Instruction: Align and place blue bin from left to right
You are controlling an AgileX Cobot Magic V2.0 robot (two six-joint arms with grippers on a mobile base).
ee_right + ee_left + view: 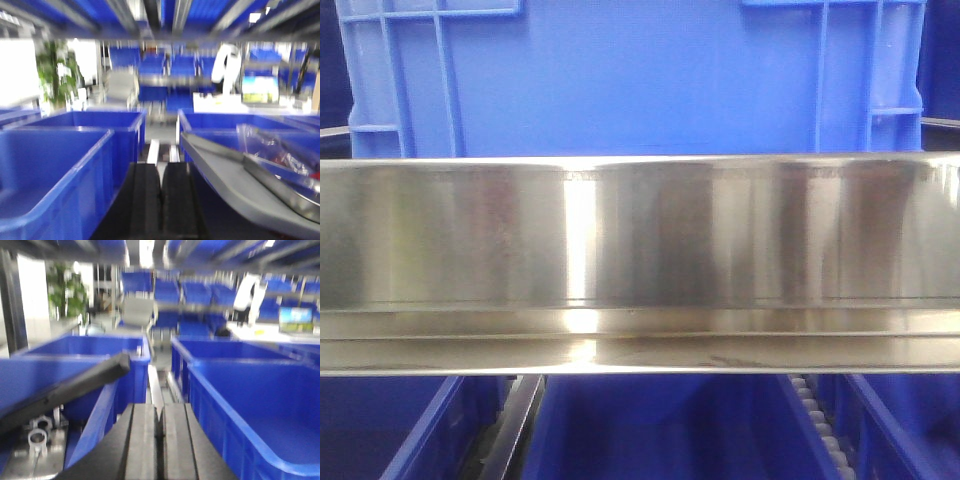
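**Front view:** The blue bin [620, 80] fills the top of the frame. Its flat side panel is turned to the camera and ribs are shown at both upper corners. It is set just behind a polished steel rail [640, 260] stretched across the full width. Under the rail, parts of three more blue crates [650, 430] are glimpsed.

**Left wrist view:** The view is blurred. A distant screen [295, 320] cannot be read. The left gripper [160, 412] is held level along a pale track [154, 385], its pads pressed together on nothing. Four crates are counted, two on each side. A dark bar [65, 390] is slanted across the left.

**Right wrist view:** The right gripper [161, 170] is likewise held level, with its pads closed and empty. Two crates are counted at left. At right, a grey tray edge [225, 175] is seen with a clear plastic bag [270, 145] just above it.
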